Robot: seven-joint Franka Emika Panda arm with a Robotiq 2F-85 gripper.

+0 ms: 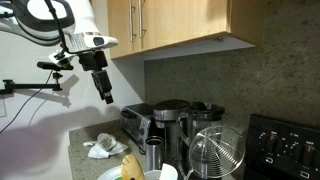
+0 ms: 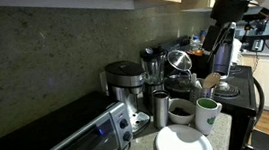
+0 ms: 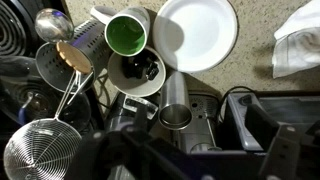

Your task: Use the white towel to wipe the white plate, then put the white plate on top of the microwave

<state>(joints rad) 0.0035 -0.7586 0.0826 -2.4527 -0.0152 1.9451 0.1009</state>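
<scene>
Your gripper (image 1: 106, 94) hangs high above the crowded counter, jaws apart and nothing between them. I judge the wiping has not begun.

In the wrist view a steel cup (image 3: 175, 117) and a bowl (image 3: 140, 72) sit directly below it. A wire strainer (image 3: 40, 155) lies off to one side. Just past the bowl, the green-lined mug (image 3: 127, 33) stands just beside the white plate (image 3: 197, 32). The plate lies flat and face up, so you can probably wipe it where it is.

The white towel (image 3: 300, 45) lies crumpled apart from the plate, with a strip of speckled stone counter (image 3: 255, 30) between them. Nothing crowds it, which makes it the sensible first reach. Aim for a raised fold, since flat cloth on stone gives the fingers little to catch.

Farther back, the microwave (image 2: 61, 143) stands against the dark backsplash beside the coffee maker (image 2: 125, 84). Its flat top is where the plate must end up. Mind the wooden cabinets (image 1: 180, 25) overhanging the counter when you lift. The stove (image 1: 285, 145) closes off the far end.
</scene>
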